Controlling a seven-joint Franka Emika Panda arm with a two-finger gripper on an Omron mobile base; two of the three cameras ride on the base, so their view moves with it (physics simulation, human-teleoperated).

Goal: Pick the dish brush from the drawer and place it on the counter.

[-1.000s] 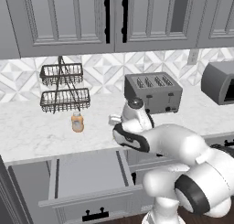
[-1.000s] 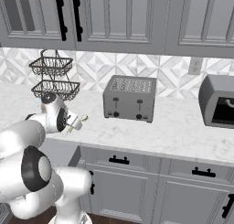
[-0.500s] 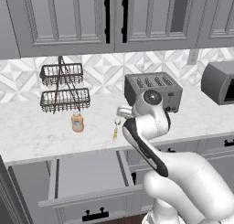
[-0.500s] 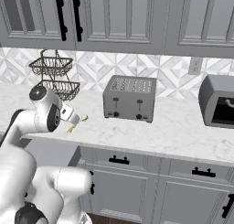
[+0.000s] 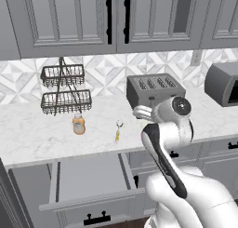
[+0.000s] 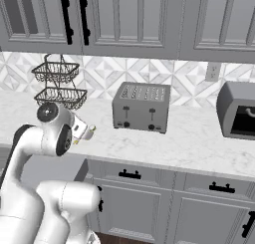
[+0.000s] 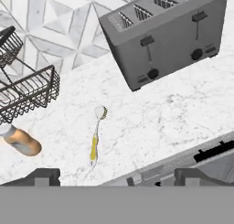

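The slim yellow-handled dish brush (image 7: 96,137) lies free on the white marble-look counter (image 7: 151,113) near its front edge, under the gripper (image 7: 116,176), whose jaws stand wide apart.

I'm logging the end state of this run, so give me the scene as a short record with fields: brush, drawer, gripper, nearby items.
dish brush: lying flat on the counter, yellow handle toward the counter edge, whitish head toward the wall
drawer: pulled open below the counter, the part of its grey floor in view bare
gripper: open, above the brush, holding nothing
orange bottle: on the counter, apart from the brush, beside the wire basket rack
wire basket rack: two tiers, against the backsplash
toaster: on the counter, apart from the brush
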